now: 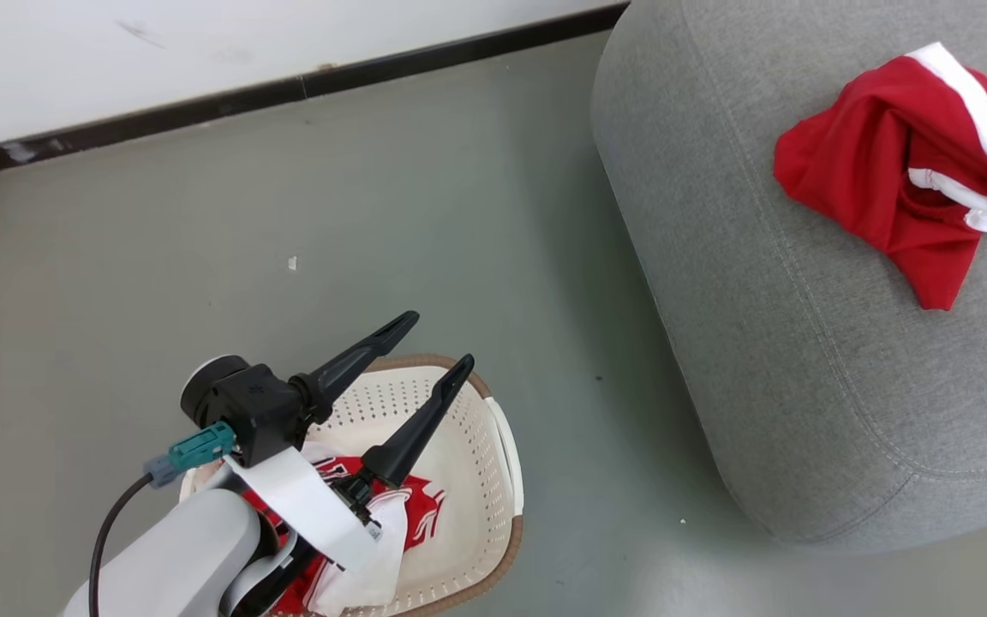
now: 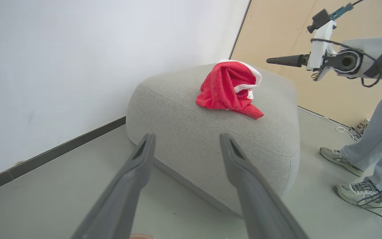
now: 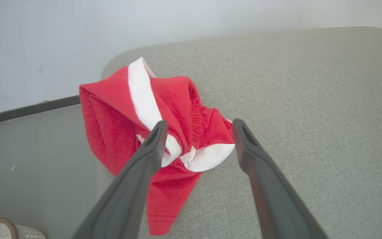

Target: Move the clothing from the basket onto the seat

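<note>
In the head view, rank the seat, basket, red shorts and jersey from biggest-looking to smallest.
1. seat
2. basket, partly covered and nearer the camera
3. shorts, close to the basket in size
4. jersey, mostly hidden, so uncertain

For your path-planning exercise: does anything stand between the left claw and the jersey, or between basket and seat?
Nothing visible does. The open left claw hangs over the jersey in the basket; only bare floor lies between basket and seat.
</note>
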